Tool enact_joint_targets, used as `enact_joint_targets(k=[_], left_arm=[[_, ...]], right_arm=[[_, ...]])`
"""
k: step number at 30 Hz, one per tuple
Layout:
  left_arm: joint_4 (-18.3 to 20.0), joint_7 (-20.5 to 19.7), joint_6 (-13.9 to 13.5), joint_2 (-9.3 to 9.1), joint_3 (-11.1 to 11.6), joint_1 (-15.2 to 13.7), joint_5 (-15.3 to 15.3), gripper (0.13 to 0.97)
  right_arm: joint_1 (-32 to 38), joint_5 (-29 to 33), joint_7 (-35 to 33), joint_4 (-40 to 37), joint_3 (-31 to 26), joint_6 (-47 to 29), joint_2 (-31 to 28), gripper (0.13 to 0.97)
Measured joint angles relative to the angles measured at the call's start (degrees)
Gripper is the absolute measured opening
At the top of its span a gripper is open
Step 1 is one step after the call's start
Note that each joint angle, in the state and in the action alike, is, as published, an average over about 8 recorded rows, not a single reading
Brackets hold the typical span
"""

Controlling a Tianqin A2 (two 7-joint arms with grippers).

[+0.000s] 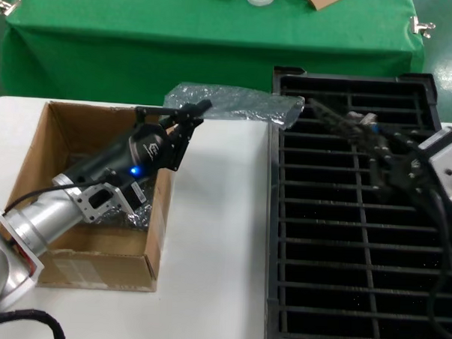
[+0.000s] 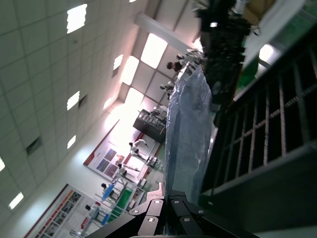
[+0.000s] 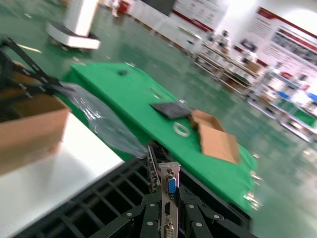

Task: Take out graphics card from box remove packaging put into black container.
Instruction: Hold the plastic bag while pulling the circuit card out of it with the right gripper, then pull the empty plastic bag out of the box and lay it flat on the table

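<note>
A: Where's the graphics card (image 3: 168,198)?

B: Pinched in the right gripper (image 3: 167,214) by its bracket end, above the black container (image 1: 344,220) at right of the head frame; stiff, light, fragile, so I'd hold it by bracket or edges.

A: And the packaging (image 1: 232,104)?

B: Limp, slippery film, upper centre; the left gripper (image 1: 189,117) clamps its end above the box (image 1: 94,269).

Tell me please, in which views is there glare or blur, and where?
Head view: even light, sharp but for the motion-blurred right gripper and its card; pale glare on the bag held by the left gripper. Left wrist view: ceiling lights blown out white, the bag backlit. Right wrist view: background hall and green cloth smeared by blur; the card in the right gripper stays fairly sharp.
</note>
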State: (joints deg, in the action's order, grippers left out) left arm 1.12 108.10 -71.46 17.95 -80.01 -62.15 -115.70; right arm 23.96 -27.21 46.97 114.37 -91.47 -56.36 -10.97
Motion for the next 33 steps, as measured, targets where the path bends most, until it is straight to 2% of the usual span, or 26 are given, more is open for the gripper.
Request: enact_joint_targets(k=[4, 7, 15, 19, 25, 33], left_arm=[[-0.01, -5.59, -0.48, 0.3, 0.45, -0.85, -0.46, 0.139], [-0.24, -11.73, -0.68, 0.76, 1.42, -1.88, -1.43, 0.139], [-0.96, -31.33, 1.41, 2.38, 5.75, -4.76, -5.71, 0.139], [-1.07, -41.15, 1.46, 3.11, 6.58, -5.82, -6.52, 0.139], [-1.11, -54.25, -2.62, 3.84, 5.21, -6.56, -5.13, 0.139], [-1.12, -71.88, -9.96, 4.51, 0.7, -6.54, -0.59, 0.139]], right_arm=[[-0.79, 4.79, 0.59, 2.34, 2.37, -2.51, 2.3, 0.185], [-1.1, 6.87, 0.81, 3.04, 3.77, -4.01, 3.5, 0.185], [-1.81, 8.81, 0.11, 3.55, 6.1, -5.66, 5.56, 0.185], [-1.84, 8.78, -0.57, 3.31, 6.62, -5.92, 6.22, 0.185], [-1.07, 8.34, -1.48, 2.13, 6.67, -6.29, 6.7, 0.185], [-0.14, 8.01, -2.35, 0.72, 6.43, -6.49, 7.28, 0.185]])
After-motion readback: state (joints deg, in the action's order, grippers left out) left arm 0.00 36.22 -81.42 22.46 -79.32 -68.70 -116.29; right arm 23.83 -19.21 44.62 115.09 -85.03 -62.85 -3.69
